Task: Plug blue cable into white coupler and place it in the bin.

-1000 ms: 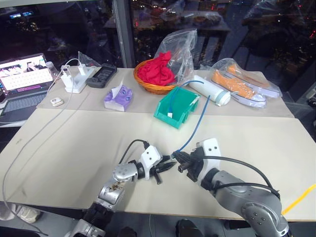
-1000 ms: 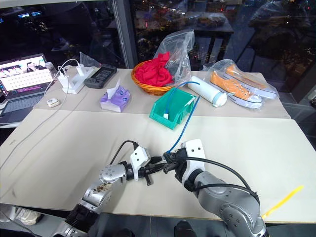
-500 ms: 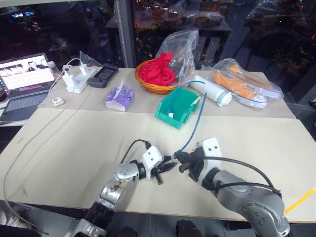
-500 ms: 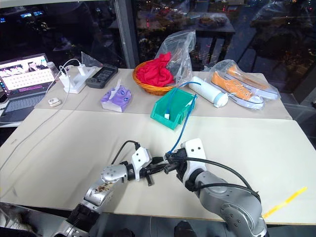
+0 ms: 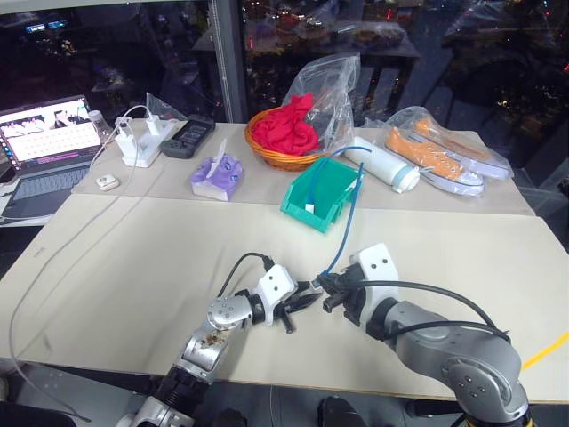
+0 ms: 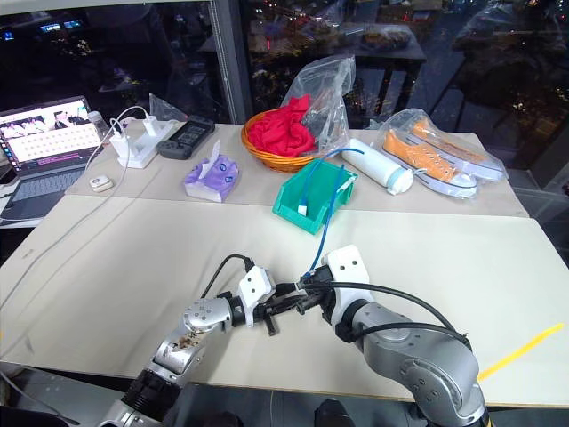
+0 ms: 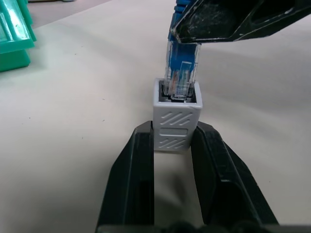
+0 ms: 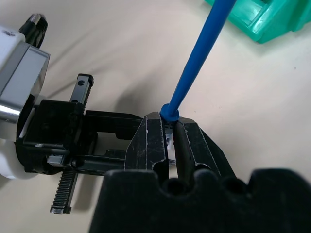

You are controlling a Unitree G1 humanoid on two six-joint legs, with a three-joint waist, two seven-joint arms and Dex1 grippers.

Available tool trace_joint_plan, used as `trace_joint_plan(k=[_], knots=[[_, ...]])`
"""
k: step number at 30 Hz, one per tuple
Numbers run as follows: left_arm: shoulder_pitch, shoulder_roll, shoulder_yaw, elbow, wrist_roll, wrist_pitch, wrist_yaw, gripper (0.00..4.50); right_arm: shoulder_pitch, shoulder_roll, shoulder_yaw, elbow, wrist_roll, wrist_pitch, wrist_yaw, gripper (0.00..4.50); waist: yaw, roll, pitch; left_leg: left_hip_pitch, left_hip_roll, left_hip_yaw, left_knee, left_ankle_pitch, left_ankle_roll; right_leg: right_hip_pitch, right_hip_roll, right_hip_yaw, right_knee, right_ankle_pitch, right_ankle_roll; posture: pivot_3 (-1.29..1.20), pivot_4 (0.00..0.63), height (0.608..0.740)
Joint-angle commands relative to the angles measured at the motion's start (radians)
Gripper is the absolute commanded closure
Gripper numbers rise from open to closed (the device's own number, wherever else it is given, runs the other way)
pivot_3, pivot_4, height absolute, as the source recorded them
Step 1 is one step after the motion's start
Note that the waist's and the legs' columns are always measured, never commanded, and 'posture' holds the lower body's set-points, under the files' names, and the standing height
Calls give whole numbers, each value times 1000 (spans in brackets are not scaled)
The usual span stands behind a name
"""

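left end effector (image 7: 172, 145) is clamped narrowly on the small white plastic coupler block (image 7: 175, 121), socket facing the opposite arm so the plug has a fixed target; right end effector (image 8: 167, 141) is fully closed on the thin light-blue network cable (image 8: 197, 58) just behind its clear plug (image 7: 181, 77), giving stiff control of the tip. plug tip sits in the socket mouth, judged not fully seated. both are above the beige surface (image 5: 133, 258); cable trails back to the teal-green plastic bin (image 5: 324, 191)
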Motion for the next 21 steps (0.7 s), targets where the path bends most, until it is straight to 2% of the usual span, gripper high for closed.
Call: trace_joint_plan(k=[1,10,14,17,21], knots=[[18,-5,-10,-22,2,-9,3,3887,-10,-27,64,15,-31,130,10,4500,-1,0,-1,0,0,0,0,0,0,0,0,0,0,0,0,0,150,723],[26,-7,-17,-30,7,-12,-7,3887,-36,12,123,48,-101,258,32,4500,-5,5,-12,4,0,0,0,-2,3,3,0,0,0,-1,0,0,150,723],[27,-5,-19,-35,6,-9,-15,3887,-12,62,118,60,-122,296,40,4500,-10,5,-13,15,0,0,-1,-6,10,17,1,0,-2,-6,0,0,150,723],[27,-1,-19,-35,4,-8,-21,3887,5,96,128,75,-138,311,57,4500,-14,7,-17,16,0,0,-2,-7,12,19,1,0,-3,-11,6,0,150,723],[26,-2,-20,-36,2,-3,-23,3887,9,112,149,100,-171,328,79,4500,-22,9,-20,16,0,0,-2,-8,13,19,1,0,-2,-11,5,0,150,723]])
